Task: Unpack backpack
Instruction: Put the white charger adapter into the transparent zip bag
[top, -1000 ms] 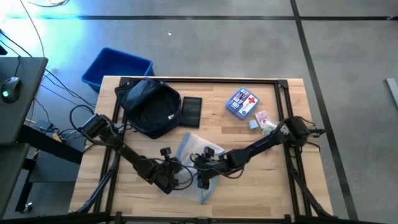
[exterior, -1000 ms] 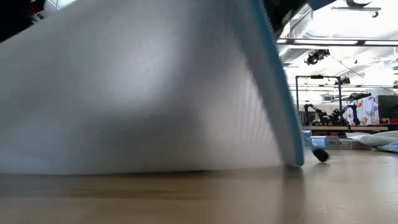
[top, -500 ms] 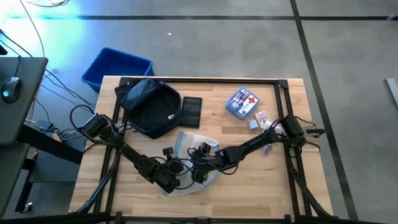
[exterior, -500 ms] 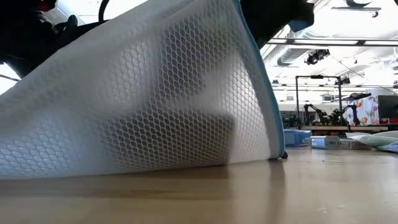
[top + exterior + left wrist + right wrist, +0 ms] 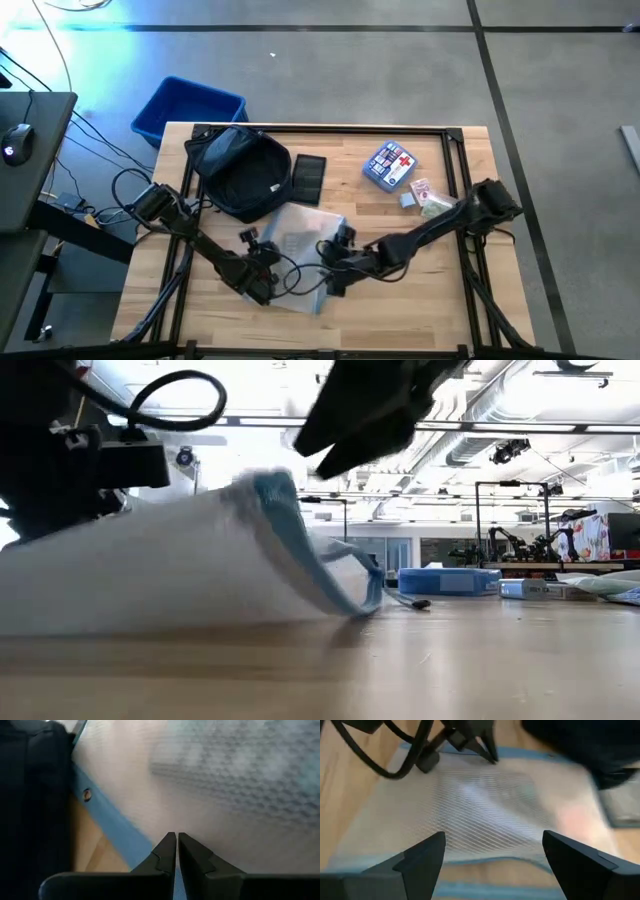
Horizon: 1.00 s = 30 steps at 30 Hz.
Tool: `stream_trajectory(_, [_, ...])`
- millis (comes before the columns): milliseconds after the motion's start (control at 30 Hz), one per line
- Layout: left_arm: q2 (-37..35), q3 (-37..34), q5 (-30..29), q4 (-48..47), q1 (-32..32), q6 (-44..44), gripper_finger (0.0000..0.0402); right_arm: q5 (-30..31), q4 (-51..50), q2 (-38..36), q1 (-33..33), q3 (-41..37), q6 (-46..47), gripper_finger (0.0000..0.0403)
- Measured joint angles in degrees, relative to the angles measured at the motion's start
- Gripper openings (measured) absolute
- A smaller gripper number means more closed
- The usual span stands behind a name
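Seen from above, a light wooden table (image 5: pixel 420 300) holds the backpack (image 5: pixel 240 172), a dark, nearly black soft bag lying at the far left of the tabletop, with a flat dark rectangular case (image 5: pixel 308 179) just beside it. A white mesh pouch (image 5: pixel 300 252) with light blue edging lies in the middle of the table, near the backpack's front edge. The left gripper (image 5: pixel 258 283) sits at the pouch's left edge, and the right gripper (image 5: pixel 333 272) at its right side. The overhead picture does not settle how either pair of fingers stands; the wrist cameras do. The left wrist view shows the left fingers (image 5: pixel 167 851) pressed together at the pouch's blue border (whether fabric is pinched between them cannot be made out), with the mesh (image 5: pixel 235 785) spread beyond and the dark backpack fabric (image 5: pixel 30 795) along one side. The right wrist view shows the right fingers (image 5: pixel 422 857) spread wide apart above the mesh (image 5: pixel 485 805), gripping nothing. The table-level view shows the pouch (image 5: pixel 200 560) as a low white mound with a curled blue rim. Farther right on the table lie a blue pouch with a red cross (image 5: pixel 390 165) and some small packets (image 5: pixel 420 196). A bright blue bin (image 5: pixel 188 108) stands off the far left corner.
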Motion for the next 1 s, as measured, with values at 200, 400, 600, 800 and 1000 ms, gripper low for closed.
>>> stream_trajectory(200, [0.0,3.86,0.08,-11.87,-1.74,-4.04,0.0,8.76,-20.62,-5.62,2.62,0.0,12.51,0.0316])
stream_trajectory(400, [0.0,12.88,0.29,-31.12,-3.88,-13.68,0.0,8.03,-48.49,-10.55,0.48,-1.83,32.2,0.0316])
stream_trajectory(600, [0.0,19.8,-1.35,-29.79,-7.69,-21.22,0.0,-1.97,-51.91,-15.49,-8.9,-14.47,36.24,0.0316])
stream_trajectory(800, [0.09,19.9,-9.83,-14.12,-10.84,-15.59,0.0,-3.97,-39.57,-20.04,-22.51,-27.32,33.4,0.0316])
stream_trajectory(1000, [0.09,19.9,-13.34,-8.12,-11.06,-7.33,0.0,-7.46,-24.61,-20.32,-31.24,-33.69,28.05,0.0316])
